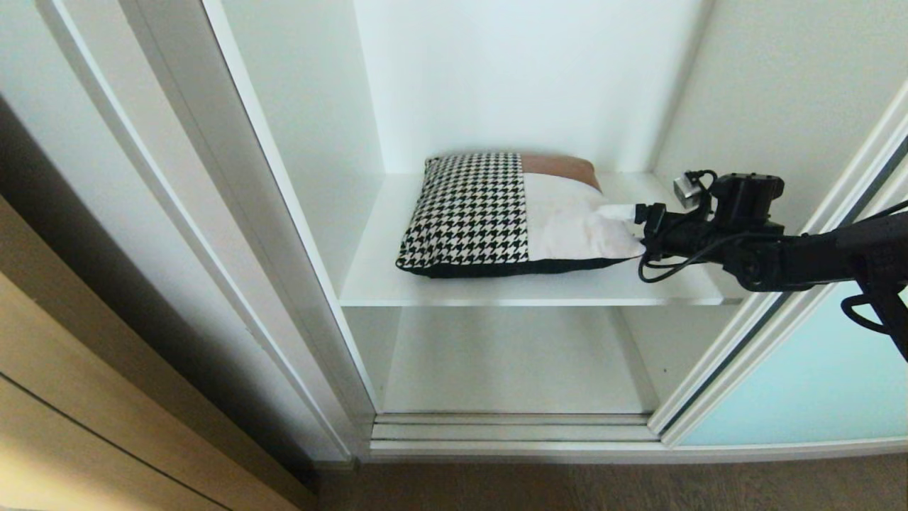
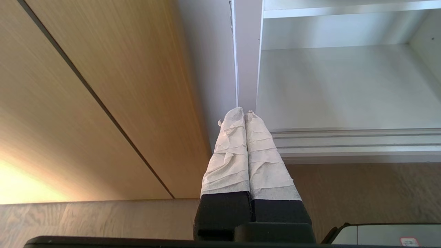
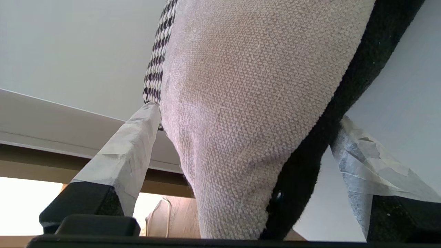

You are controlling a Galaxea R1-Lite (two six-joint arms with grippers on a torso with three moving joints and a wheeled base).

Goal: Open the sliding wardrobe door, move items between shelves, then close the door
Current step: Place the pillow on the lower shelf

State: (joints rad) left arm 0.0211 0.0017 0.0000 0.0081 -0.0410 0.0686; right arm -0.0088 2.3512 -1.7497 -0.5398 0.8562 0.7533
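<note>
Just one cushion [image 1: 511, 216] — two shelves [image 1: 681, 287].

The cushion [image 1: 511, 216] fills the upper shelf's [image 1: 369, 284] middle; only a narrow strip stays free at either side.

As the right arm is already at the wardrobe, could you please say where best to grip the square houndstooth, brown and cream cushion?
Grip the square houndstooth, brown and cream cushion at its cream corner, coming from the right. It lies flat on the white shelf, and there its thin edge already sits between the right gripper's open jaws.
</note>
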